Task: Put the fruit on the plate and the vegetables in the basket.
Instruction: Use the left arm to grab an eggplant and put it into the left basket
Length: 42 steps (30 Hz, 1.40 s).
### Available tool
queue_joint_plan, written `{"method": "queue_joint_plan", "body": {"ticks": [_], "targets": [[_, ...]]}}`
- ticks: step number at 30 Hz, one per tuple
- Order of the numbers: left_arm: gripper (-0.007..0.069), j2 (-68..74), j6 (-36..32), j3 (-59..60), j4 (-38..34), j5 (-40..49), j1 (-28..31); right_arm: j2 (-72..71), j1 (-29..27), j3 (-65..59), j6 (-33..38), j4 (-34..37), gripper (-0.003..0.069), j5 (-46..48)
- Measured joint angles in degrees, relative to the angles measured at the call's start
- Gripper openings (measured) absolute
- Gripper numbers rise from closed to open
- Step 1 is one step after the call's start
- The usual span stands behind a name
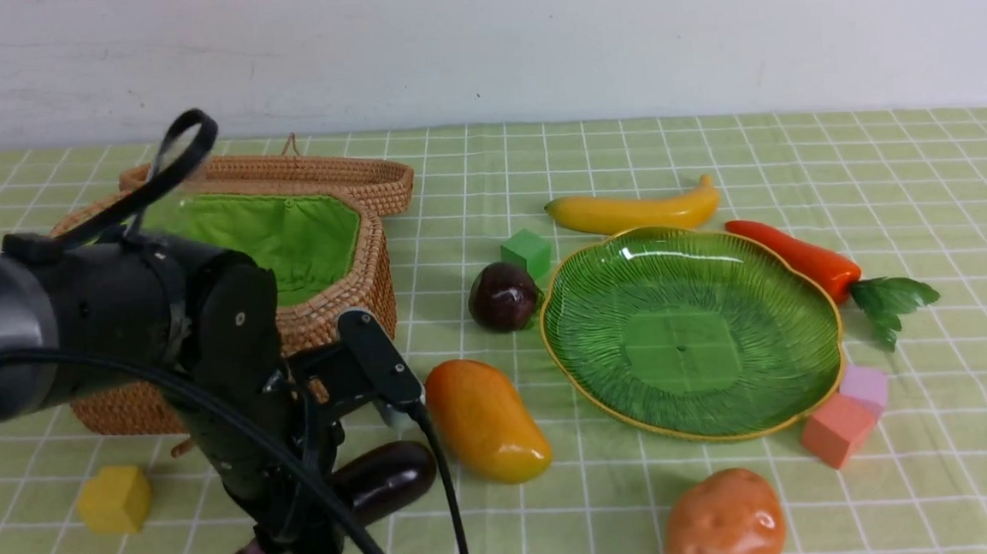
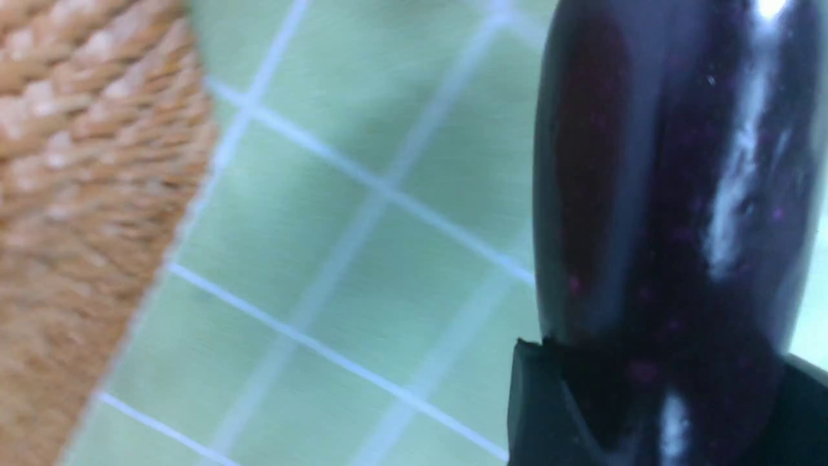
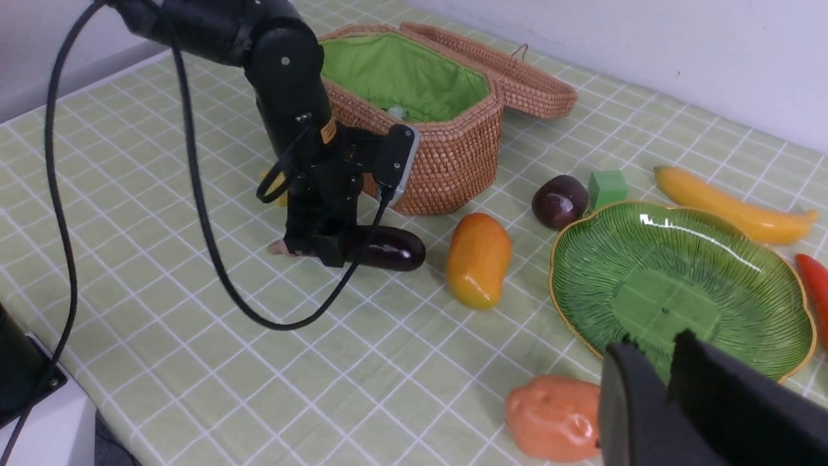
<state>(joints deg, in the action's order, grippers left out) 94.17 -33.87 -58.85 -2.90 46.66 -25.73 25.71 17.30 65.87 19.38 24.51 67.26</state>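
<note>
We see the left gripper (image 3: 320, 244) closed on the eggplant (image 3: 388, 248) near its stalk end, with one black finger on each side. The eggplant is held just above the checked green tablecloth (image 1: 611, 510), just in front of the open basket (image 1: 349, 303). The mango (image 1: 485, 421) lies on the cloth near the eggplant's round end, to its right. Further right stands the plate (image 1: 694, 333). The small round dark fruit (image 1: 503, 296) is just beside its left rim, the banana (image 1: 631, 211) lies behind it, the carrot (image 1: 792, 254) lies along its right rear side, and the potato (image 1: 723, 524) is in front of it. The right gripper (image 3: 663, 353) hangs high above the table. Its jaws are only slightly apart and hold nothing.
</note>
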Motion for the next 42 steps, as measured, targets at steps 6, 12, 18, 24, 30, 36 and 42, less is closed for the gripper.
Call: {"method": "queue_joint_plan", "body": {"ticks": [6,12,18,24,30,36,42], "targets": [[0.036,-10.1,0.9,0.0,-1.4,2.9,-2.6,0.0,0.0,0.0,0.0,0.0,0.0107,-0.8],[0.036,-18.6,5.2,-4.0,10.1,-3.9,-0.1,1.4,0.0,0.0,0.0,-0.5,0.0107,-7.7],[0.036,-16.1,6.3,-8.0,17.5,-10.0,5.9,4.4,0.0,0.0,0.1,-0.7,0.0107,-14.0],[0.036,-9.7,7.4,-8.9,26.6,-17.3,11.2,5.2,0.0,-0.1,0.2,-0.7,0.0107,-14.5],[0.036,-4.9,10.3,-8.9,33.0,-21.6,14.0,5.2,0.0,-0.1,0.2,-0.6,0.0107,-14.4],[0.0363,-2.6,11.0,-8.9,34.8,-24.3,14.0,5.2,0.0,-0.1,0.2,-0.6,0.0109,-14.1],[0.0541,-2.4,14.2,-9.0,35.4,-25.9,14.0,5.2,0.0,-0.1,0.2,-0.6,0.0109,-14.0]]}}
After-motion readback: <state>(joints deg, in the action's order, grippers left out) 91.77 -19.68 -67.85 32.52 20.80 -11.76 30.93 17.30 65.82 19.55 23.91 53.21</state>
